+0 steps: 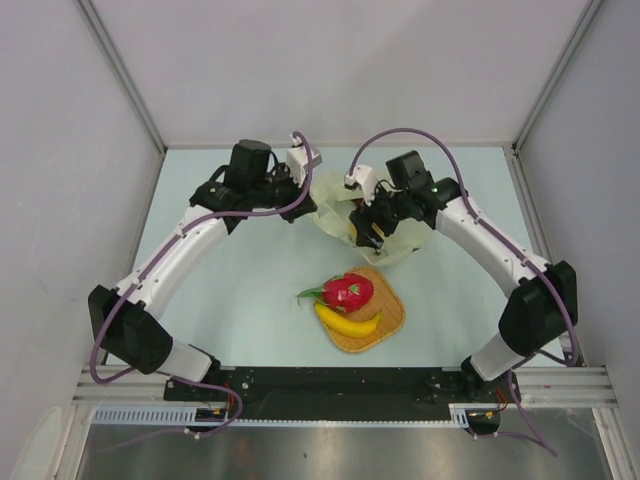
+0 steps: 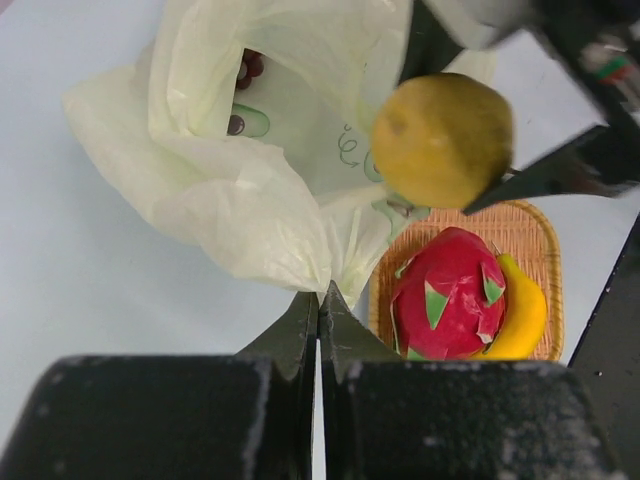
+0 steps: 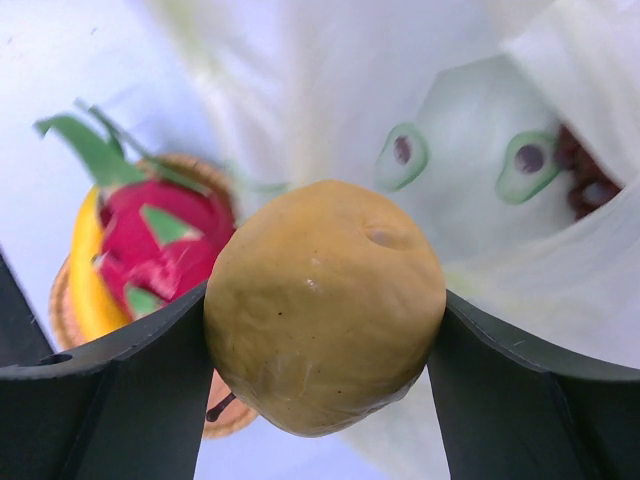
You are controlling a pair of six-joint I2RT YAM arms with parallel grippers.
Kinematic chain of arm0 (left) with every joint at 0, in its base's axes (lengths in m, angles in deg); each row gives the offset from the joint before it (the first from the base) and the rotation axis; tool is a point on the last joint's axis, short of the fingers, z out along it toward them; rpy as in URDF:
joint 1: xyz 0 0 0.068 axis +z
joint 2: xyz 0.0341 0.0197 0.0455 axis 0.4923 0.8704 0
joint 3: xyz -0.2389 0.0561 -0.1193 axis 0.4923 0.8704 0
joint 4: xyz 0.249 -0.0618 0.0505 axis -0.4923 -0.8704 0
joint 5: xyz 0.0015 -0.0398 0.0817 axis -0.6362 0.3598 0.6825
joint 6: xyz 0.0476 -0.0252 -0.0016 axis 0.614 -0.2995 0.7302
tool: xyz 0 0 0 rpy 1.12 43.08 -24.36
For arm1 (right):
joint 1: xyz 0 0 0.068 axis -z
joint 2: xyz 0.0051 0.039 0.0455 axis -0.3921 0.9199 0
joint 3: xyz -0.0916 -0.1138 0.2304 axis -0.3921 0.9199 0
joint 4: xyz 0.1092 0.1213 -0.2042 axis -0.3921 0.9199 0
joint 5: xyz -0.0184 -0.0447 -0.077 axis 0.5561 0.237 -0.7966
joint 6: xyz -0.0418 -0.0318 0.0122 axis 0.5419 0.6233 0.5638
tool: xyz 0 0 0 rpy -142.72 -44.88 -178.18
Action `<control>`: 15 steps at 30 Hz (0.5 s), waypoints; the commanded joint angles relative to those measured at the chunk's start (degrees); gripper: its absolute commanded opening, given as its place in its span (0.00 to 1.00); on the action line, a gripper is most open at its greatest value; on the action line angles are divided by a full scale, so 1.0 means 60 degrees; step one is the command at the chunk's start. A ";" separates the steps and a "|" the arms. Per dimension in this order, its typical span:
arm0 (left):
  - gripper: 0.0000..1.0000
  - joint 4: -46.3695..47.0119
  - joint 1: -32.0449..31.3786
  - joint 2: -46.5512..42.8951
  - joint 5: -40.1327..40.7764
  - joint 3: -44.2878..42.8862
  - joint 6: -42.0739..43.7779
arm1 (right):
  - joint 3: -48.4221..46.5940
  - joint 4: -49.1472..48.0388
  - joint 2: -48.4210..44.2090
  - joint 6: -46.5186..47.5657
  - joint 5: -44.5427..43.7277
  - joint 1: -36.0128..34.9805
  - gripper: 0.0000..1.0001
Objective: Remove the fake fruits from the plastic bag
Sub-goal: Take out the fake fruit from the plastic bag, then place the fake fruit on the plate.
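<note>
My right gripper [image 3: 325,330] is shut on the yellow lemon [image 3: 325,305] and holds it in the air just in front of the plastic bag [image 1: 335,205]. The bag's mouth faces the mat, and the left gripper [image 2: 320,295] is shut on a pinch of its thin film [image 2: 230,200]. Dark red grapes [image 2: 248,68] still lie inside the bag [image 3: 470,230], partly hidden by folds. The red-pink dragon fruit [image 1: 348,291] and the banana [image 1: 348,323] rest on the woven mat [image 1: 385,320].
The square orange woven mat [image 2: 520,225] sits on the pale table between the two arm bases, just below the bag. Grey walls close off the left, right and far sides.
</note>
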 commanded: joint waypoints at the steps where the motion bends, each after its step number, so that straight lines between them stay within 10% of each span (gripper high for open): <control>1: 0.00 0.0584 0.0047 -0.0031 -0.0148 0.0332 -0.0737 | 0.0721 0.0755 -0.1335 0.0209 0.0504 -0.0214 0.57; 15: 0.00 0.0775 -0.0494 0.0306 -0.0294 0.0318 -0.1192 | 0.4441 0.1606 -0.4838 0.0840 0.0212 -0.1269 0.56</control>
